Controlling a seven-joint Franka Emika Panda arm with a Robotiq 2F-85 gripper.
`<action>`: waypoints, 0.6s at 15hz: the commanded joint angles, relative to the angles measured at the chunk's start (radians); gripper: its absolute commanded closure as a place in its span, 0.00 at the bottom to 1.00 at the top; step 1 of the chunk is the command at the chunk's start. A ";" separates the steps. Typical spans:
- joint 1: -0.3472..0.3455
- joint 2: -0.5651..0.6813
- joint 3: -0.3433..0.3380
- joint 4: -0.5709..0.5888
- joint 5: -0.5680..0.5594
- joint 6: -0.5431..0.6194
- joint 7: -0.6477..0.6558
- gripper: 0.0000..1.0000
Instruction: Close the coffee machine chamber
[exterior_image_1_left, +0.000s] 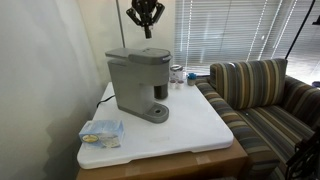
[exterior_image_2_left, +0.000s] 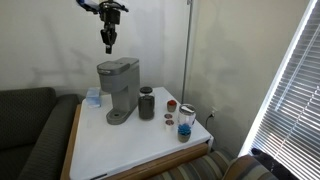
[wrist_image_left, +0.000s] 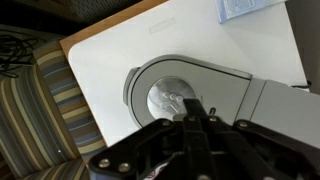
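My gripper (exterior_image_1_left: 147, 32), fingers together and empty, hangs well above the chamber (exterior_image_1_left: 136, 55) of the coffee machine (exterior_image_1_left: 130, 88) by the wall-side edge of the worktop (exterior_image_1_left: 195, 125), so I judge the push goes straight down.

Exteriors seemingly opposed; wrist looks down.

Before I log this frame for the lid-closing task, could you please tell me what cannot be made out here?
- Rounded grey chamber lid of the boxy grey plastic coffee machine: fully shut or not, too small; in the wrist view, partly covered by the gripper.
- Small containers, exterior view: contents too small.
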 joint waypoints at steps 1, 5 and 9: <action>-0.014 0.052 0.004 0.069 0.010 -0.034 0.056 1.00; -0.020 0.076 0.006 0.073 0.014 -0.036 0.114 1.00; -0.032 0.083 0.012 0.035 0.019 -0.020 0.134 1.00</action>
